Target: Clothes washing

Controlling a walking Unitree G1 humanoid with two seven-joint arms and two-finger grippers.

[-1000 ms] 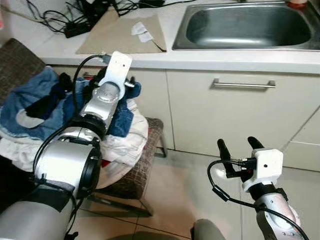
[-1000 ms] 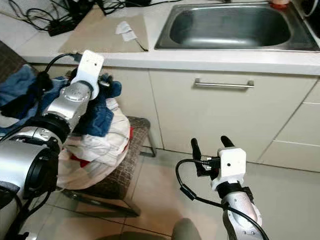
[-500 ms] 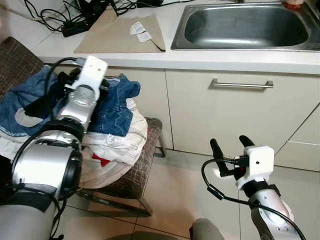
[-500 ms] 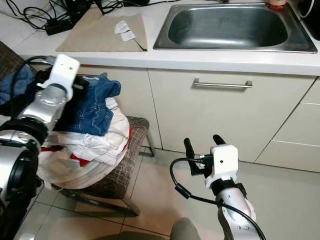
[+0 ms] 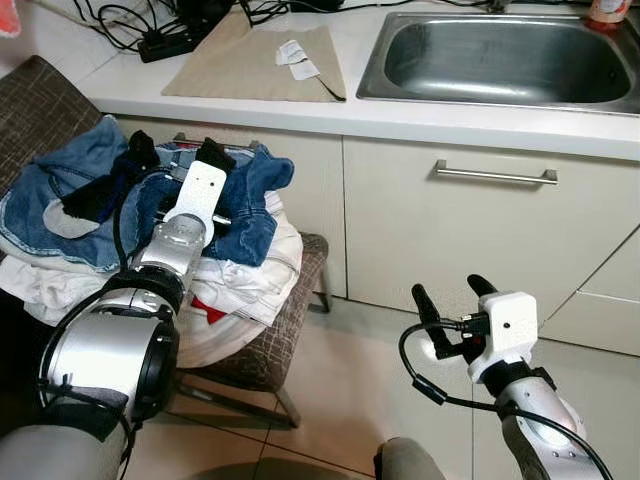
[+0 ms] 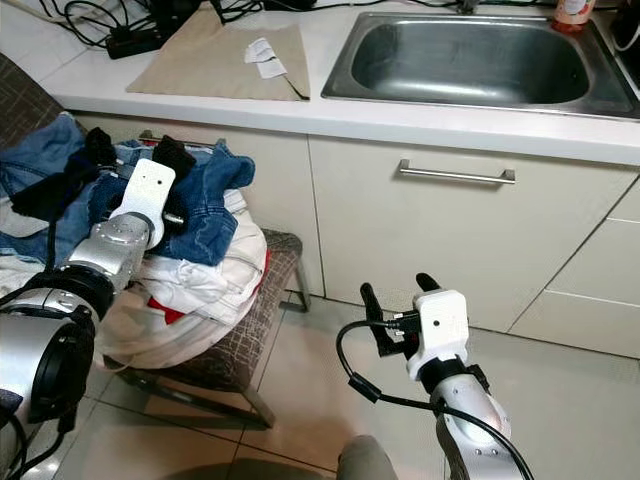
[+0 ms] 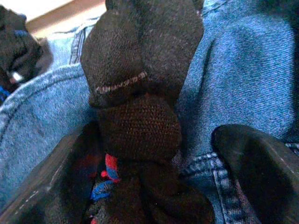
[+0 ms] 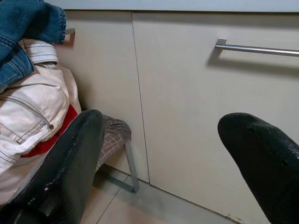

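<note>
Lower now than a moment ago, the left hand (image 5: pixel 205 158) is reaching down into the pile of clothes (image 5: pixel 120 230) instead of hanging above it. Its two black fingers (image 7: pixel 70 177) are spread apart, one on each side of a dark sock (image 7: pixel 140 93) that is lying on top of the blue jeans (image 7: pixel 243 70). The fingers are not squeezing the sock yet. They are probably open like this so the sock can sit between them before they close.

The clothes are sitting in a heap on a brown chair (image 5: pixel 285 340) next to the counter (image 5: pixel 400 115). White clothes (image 6: pixel 200 290) are lying at the bottom, with a bit of red peeking out, and the jeans are on top. The pile is high and floppy, so pulling one thing could be dragging other things along.

The right hand (image 5: pixel 450 305) is waiting low over the floor (image 5: pixel 340 400), in front of the cabinet door (image 8: pixel 187 93) with the long handle (image 5: pixel 495 175). Its fingers (image 8: pixel 70 154) are wide open and holding nothing. It is probably staying out of the way while the left hand is working.

A sink (image 5: pixel 500 60) is set in the counter, and a brown mat (image 5: pixel 260 60) and some black cables (image 5: pixel 170 20) are lying on it.
</note>
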